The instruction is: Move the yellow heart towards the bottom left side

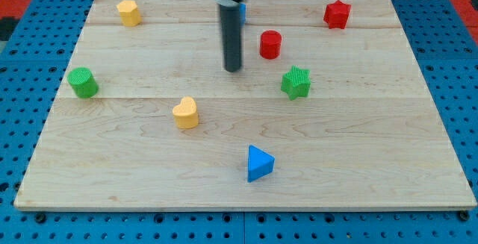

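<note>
The yellow heart (185, 113) lies on the wooden board (358, 139), left of the middle. My tip (233, 69) is above and to the right of the heart, apart from it. The red cylinder (270, 44) stands just right of the rod. The green star (296, 83) is right of and slightly below the tip.
A yellow block (129, 12) sits at the top left, a green cylinder (83, 82) at the left edge, a red star (337, 14) at the top right, a blue triangle (259, 163) at the bottom centre. A blue block (243, 10) peeks from behind the rod.
</note>
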`<state>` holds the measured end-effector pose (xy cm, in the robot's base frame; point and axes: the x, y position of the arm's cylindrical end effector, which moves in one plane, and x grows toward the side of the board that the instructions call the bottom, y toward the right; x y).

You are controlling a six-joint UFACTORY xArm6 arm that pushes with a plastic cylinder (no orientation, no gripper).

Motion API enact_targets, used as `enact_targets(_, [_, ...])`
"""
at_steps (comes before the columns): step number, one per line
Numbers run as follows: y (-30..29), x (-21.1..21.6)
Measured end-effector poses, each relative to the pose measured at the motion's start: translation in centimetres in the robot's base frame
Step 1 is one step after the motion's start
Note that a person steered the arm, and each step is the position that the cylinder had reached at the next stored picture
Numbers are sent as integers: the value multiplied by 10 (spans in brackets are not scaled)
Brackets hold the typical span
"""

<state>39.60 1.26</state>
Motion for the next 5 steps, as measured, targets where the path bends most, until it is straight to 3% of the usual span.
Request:
enact_targets(2, [101, 24])
enact_targets(5, [44, 24])
